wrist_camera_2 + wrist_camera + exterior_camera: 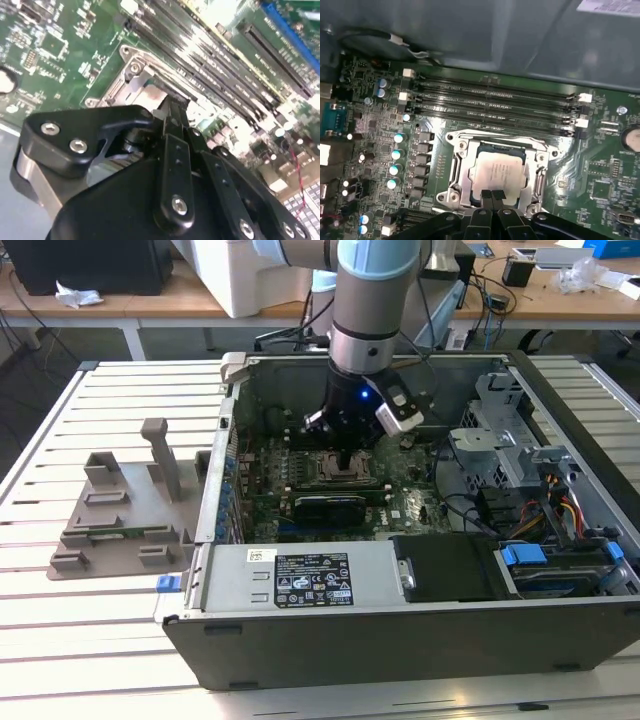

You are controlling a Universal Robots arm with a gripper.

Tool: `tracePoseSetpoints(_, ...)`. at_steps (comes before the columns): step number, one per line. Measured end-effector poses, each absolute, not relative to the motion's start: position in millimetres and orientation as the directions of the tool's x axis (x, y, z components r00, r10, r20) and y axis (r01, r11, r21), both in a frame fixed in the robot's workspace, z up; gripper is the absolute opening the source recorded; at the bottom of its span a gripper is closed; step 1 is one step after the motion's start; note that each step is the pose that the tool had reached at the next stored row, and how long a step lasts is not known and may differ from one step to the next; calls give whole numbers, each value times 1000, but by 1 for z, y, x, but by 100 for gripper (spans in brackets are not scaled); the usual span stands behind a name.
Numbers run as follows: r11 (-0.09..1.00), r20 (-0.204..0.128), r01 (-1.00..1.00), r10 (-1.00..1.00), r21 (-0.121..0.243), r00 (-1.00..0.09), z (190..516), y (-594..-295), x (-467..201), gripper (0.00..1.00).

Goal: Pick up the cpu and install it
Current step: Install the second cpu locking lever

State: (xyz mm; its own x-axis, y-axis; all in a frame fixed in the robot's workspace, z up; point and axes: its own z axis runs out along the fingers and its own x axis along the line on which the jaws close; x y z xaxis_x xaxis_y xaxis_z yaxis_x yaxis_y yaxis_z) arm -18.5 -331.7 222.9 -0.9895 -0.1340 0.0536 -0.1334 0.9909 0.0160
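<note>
Open computer case [420, 640] lying on a slatted white tabletop [90, 640], motherboard [260, 490] facing up inside. Grey moulded fixture [120, 520] resting on the tabletop at the exterior view's left of the case, just beside its wall. Arm reaching down into the case from above, claw [345, 455] hanging directly over the metal-framed socket [340, 472] near the middle of the board.

In the first wrist view, cpu [499, 169] lying flat inside the socket [495, 172], silvery top up, green rim visible along one edge, framed all round by the metal bracket. Claw [492, 196] low over one edge of the cpu, the two black fingertips [486, 196] pressed together with no gap visible between them, gripping nothing that can be seen; whether the tips touch the chip's edge cannot be told. Four long memory slots [495, 102] running parallel just beyond the socket, a row of round capacitors [395, 155] to one side of it.

In the second wrist view, black linkage of the claw [172, 112] large in the foreground, tips drawn to a point above the socket frame [130, 75], a pale patch of the cpu [152, 95] showing beside them.

In the exterior view, drive bay with blue tabs [555, 565] and bundled cables [560, 505] at the case's far end toward the exterior view's right, white label stickers [310, 580] on the near metal cover.
</note>
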Motion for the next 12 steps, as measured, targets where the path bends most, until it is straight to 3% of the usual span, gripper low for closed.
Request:
tracePoseSetpoints(6,991,54,-134,-134,16,-990,270,-331,-18,11)
tracePoseSetpoints(12,991,54,-134,-134,16,-989,270,-331,-18,11)
